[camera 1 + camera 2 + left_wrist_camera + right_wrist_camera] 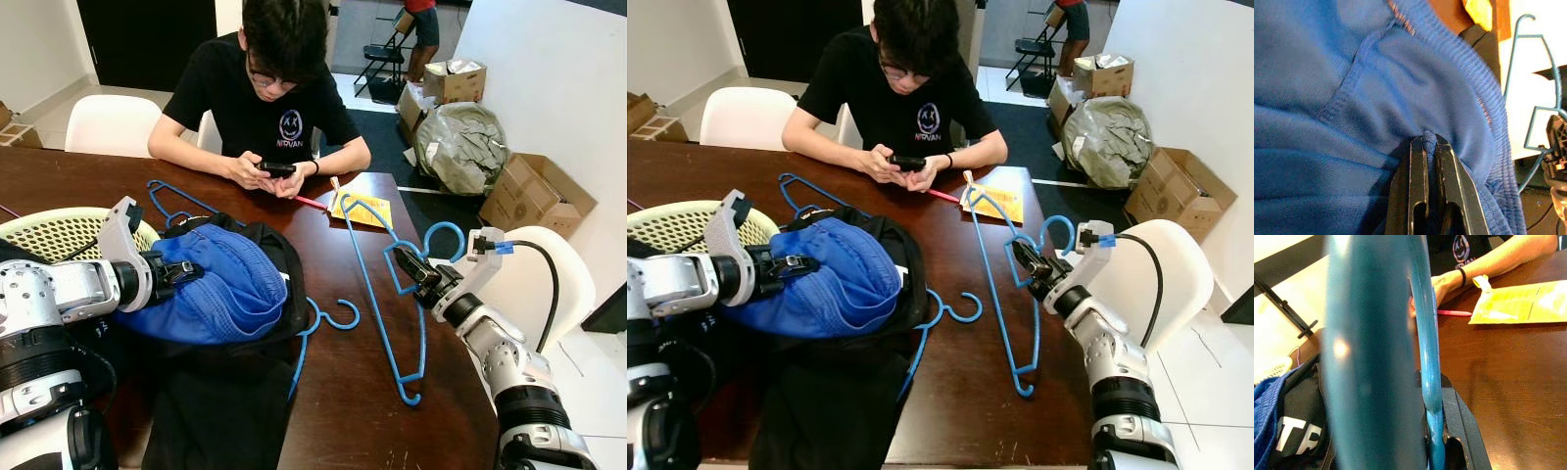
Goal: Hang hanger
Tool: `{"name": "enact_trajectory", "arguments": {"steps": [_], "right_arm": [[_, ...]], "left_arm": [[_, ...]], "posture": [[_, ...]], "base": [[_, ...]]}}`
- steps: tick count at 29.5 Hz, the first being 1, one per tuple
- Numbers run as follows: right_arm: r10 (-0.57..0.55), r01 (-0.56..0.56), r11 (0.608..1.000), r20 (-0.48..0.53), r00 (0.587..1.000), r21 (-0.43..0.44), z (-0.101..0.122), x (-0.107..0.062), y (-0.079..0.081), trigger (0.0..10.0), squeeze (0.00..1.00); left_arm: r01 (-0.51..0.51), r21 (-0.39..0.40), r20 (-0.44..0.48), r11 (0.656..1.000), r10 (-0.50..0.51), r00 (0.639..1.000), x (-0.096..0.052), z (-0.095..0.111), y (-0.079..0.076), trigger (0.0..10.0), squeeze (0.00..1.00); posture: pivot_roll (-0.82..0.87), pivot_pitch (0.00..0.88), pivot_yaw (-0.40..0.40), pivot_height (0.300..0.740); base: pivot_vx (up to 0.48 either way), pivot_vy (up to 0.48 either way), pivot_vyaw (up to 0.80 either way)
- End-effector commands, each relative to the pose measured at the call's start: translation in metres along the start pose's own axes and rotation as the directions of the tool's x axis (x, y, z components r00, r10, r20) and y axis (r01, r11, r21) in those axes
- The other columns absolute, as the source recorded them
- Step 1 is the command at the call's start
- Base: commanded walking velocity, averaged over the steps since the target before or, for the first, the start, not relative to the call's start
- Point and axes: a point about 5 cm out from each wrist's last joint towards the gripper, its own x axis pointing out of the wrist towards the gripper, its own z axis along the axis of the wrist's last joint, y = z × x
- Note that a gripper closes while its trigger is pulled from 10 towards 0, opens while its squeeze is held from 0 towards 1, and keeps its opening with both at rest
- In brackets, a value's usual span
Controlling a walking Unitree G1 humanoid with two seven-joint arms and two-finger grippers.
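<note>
Left gripper [1430,142], right gripper [409,262]: jaws clamped.

Clothes pile [230,294] left; person [269,108] opposite

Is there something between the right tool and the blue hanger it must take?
Nothing visible: the right tool is already shut on the blue hanger, lifted over the table. The left tool pinches the blue shorts.

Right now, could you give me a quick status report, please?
Left gripper pinching blue garment. Right gripper clamped on blue hanger. Person seated across table.
</note>
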Motion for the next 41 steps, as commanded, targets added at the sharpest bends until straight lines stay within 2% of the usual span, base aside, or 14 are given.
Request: {"name": "enact_trajectory", "arguments": {"steps": [1, 4, 6, 8, 9, 12, 13, 21, 31, 33, 34, 35, 36, 41], "right_arm": [[-0.027, 0.027, 1.0, -0.01, 1.0, 0.0, -0.004, -0.006, -0.005, 10.0, 0.0], [-0.027, 0.027, 1.0, -0.01, 1.0, 0.0, -0.004, -0.006, -0.005, 10.0, 0.0], [-0.028, 0.028, 1.0, -0.009, 1.0, -0.001, -0.003, -0.005, -0.006, 10.0, 0.0], [-0.028, 0.028, 1.0, -0.009, 1.0, -0.001, -0.003, -0.005, -0.006, 10.0, 0.0], [-0.028, 0.028, 1.0, -0.01, 1.0, -0.001, -0.003, -0.004, -0.006, 10.0, 0.0], [-0.028, 0.028, 1.0, -0.01, 1.0, -0.001, -0.003, -0.004, -0.006, 10.0, 0.0], [-0.028, 0.028, 1.0, -0.009, 1.0, -0.001, -0.003, -0.004, -0.006, 10.0, 0.0], [-0.03, 0.03, 1.0, 0.003, 1.0, 0.003, -0.001, -0.001, -0.005, 10.0, 0.0], [-0.036, 0.035, 0.999, 0.03, 0.999, 0.013, 0.002, 0.002, -0.005, 10.0, 0.0], [-0.046, 0.045, 0.999, 0.049, 0.998, 0.025, 0.005, 0.002, -0.006, 10.0, 0.0], [-0.054, 0.052, 0.998, 0.062, 0.997, 0.033, 0.006, 0.001, -0.007, 10.0, 0.0], [-0.054, 0.052, 0.998, 0.062, 0.997, 0.033, 0.006, 0.001, -0.007, 10.0, 0.0], [-0.062, 0.06, 0.997, 0.072, 0.995, 0.039, 0.006, 0.0, -0.008, 10.0, 0.0], [-0.069, 0.065, 0.997, 0.078, 0.995, 0.042, 0.005, -0.001, -0.008, 10.0, 0.0]], "left_arm": [[0.071, 0.108, 0.121, 0.992, -0.084, 0.989, -0.008, 0.018, -0.024, 0.0, 0.0], [0.071, 0.108, 0.121, 0.992, -0.084, 0.989, -0.008, 0.018, -0.024, 0.0, 0.0], [0.28, 0.511, 0.307, 0.813, -0.477, 0.823, -0.053, 0.051, -0.112, 0.0, 0.0], [0.28, 0.511, 0.307, 0.813, -0.477, 0.823, -0.053, 0.051, -0.112, 0.0, 0.0], [0.326, 0.66, 0.287, 0.677, -0.627, 0.724, -0.075, 0.05, -0.145, 0.0, 0.0], [0.326, 0.66, 0.287, 0.677, -0.627, 0.724, -0.075, 0.05, -0.145, 0.0, 0.0], [0.343, 0.776, 0.215, 0.529, -0.734, 0.644, -0.094, 0.042, -0.167, 0.0, 0.0], [0.153, 0.966, 0.052, 0.208, -0.738, 0.673, -0.107, 0.02, -0.184, 0.0, 0.0], [0.156, 0.98, 0.013, 0.122, -0.825, 0.565, -0.125, 0.027, -0.196, 0.0, 0.0], [0.192, 0.977, -0.01, 0.094, -0.877, 0.48, -0.137, 0.031, -0.204, 0.0, 0.0], [0.234, 0.963, 0.051, 0.134, -0.943, 0.33, -0.16, 0.051, -0.216, 0.0, 0.0], [0.234, 0.963, 0.051, 0.134, -0.943, 0.33, -0.16, 0.051, -0.216, 0.0, 0.0], [0.299, 0.941, 0.102, 0.158, -0.976, 0.194, -0.179, 0.068, -0.224, 0.0, 0.0], [0.42, 0.889, 0.169, 0.181, -0.983, 0.067, -0.194, 0.089, -0.228, 0.0, 0.0]], "posture": [[0.08, 0.0, -0.074, 0.74], [0.08, 0.0, -0.074, 0.74], [0.09, 0.0, -0.082, 0.74], [0.09, 0.0, -0.082, 0.74], [0.09, 0.0, -0.082, 0.74], [0.09, 0.0, -0.082, 0.74], [0.09, 0.0, -0.081, 0.74], [0.1, 0.0, -0.082, 0.74], [0.1, 0.0, -0.076, 0.74], [0.1, 0.0, -0.073, 0.74], [0.1, 0.0, -0.054, 0.74], [0.1, 0.0, -0.054, 0.74], [0.1, 0.0, -0.051, 0.74], [0.1, 0.0, -0.048, 0.74]], "base": [[0.0, 0.0, 0.0], [0.0, 0.0, 0.0], [0.0, 0.0, 0.0], [0.0, 0.0, 0.0], [0.0, 0.0, 0.0], [0.0, 0.0, 0.0], [0.0, 0.0, 0.0], [0.0, 0.0, 0.0], [0.0, 0.0, 0.0], [0.0, 0.0, 0.0], [0.0, 0.0, 0.0], [0.0, 0.0, 0.0], [0.0, 0.0, 0.0], [0.0, 0.0, 0.0]]}}
